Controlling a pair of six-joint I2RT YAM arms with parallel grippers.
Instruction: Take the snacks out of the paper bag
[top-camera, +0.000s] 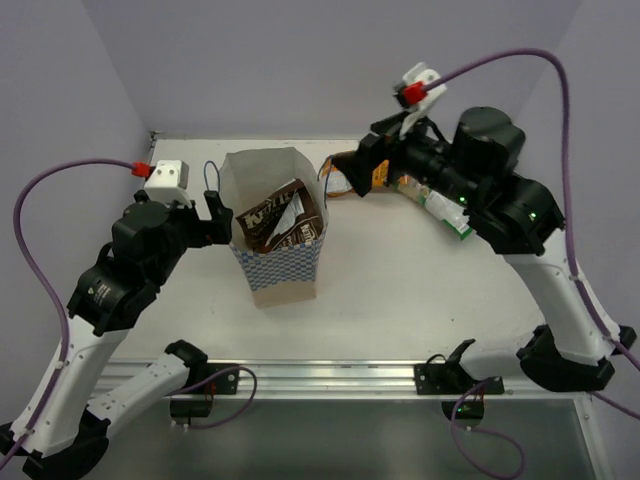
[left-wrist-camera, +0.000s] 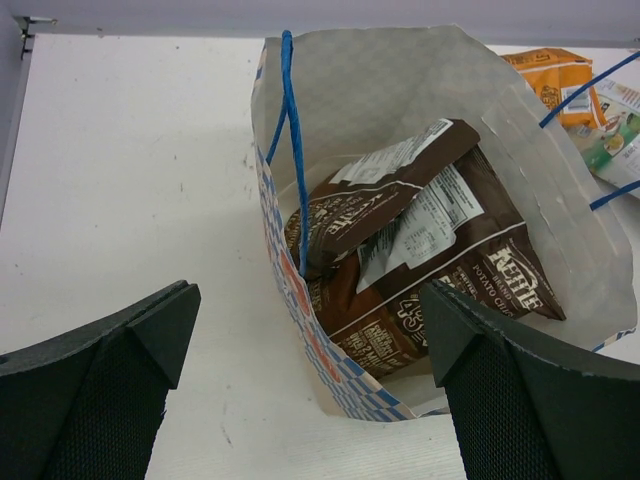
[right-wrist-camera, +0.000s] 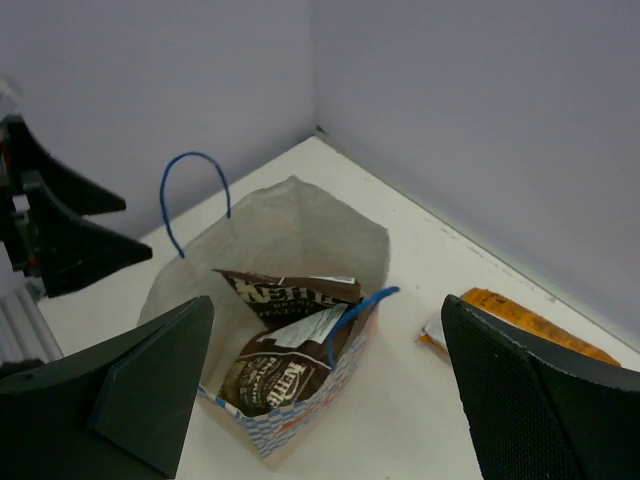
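Dark brown crinkly chip packets (left-wrist-camera: 450, 285), two overlapping, sit inside the upright cream paper bag (top-camera: 285, 275) on the white counter (top-camera: 400, 300). Right of it lie an orange packet (left-wrist-camera: 560, 85) and a green-and-white packet (top-camera: 445, 212). The left end effector (top-camera: 220, 215) beside the bag and the right end effector (top-camera: 358, 170) near the orange packet both gape empty.

The open bag (top-camera: 283, 270) stands upright holding two brown packets (top-camera: 279, 218), while the orange packet (left-wrist-camera: 556, 82) and green-and-white packet (left-wrist-camera: 620, 135) lie flat on its right.
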